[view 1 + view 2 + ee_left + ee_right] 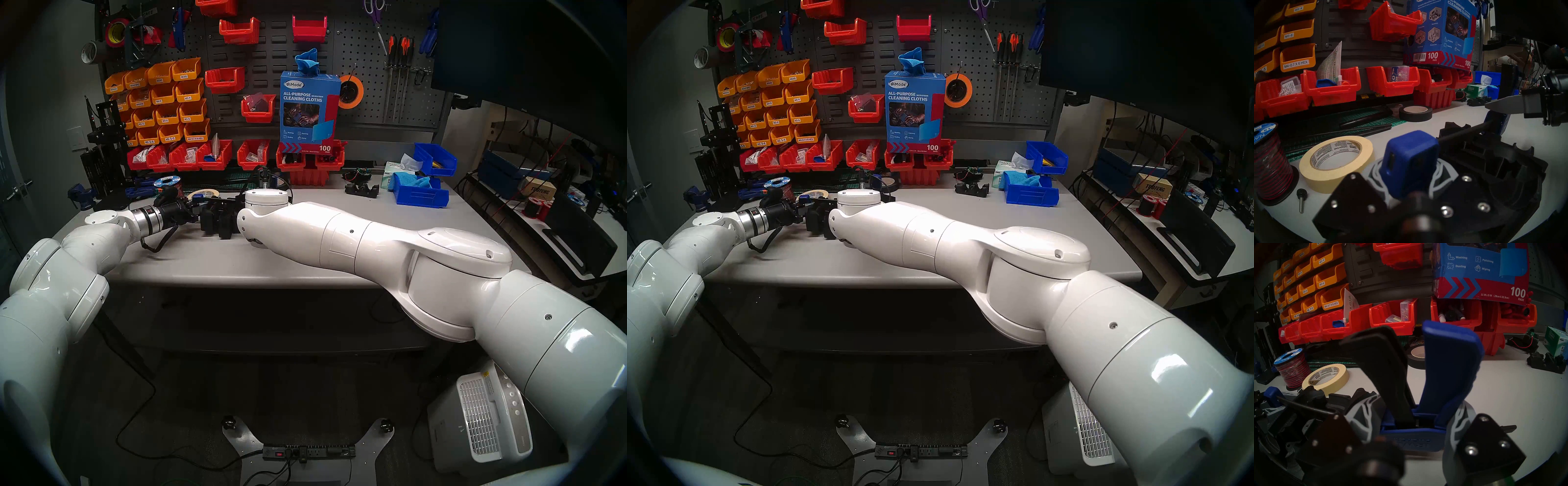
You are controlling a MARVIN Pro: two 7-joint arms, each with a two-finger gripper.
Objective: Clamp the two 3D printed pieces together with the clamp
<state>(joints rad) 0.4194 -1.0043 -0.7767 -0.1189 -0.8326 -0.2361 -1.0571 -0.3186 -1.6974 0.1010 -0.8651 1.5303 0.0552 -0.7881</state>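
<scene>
I've got both grippers pinching the clamp (1423, 434): L gripper (1407, 179) on its blue end jaw, R gripper (1412, 434) on the handle body. The bar spans the two 3D printed pieces (217, 222), table (305, 251) at 10 o'clock, masking tape (1335, 161) just beside.

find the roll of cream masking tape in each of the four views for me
Head stereo left: masking tape, left of centre at the table's back, just behind the left arm's wrist.
Head stereo right: same spot, partly hidden.
Left wrist: large, lower left, lying flat.
Right wrist: left of centre.
Shared landmark: the red-and-black wire spool, beside the tape on its left in both wrist views.
</scene>
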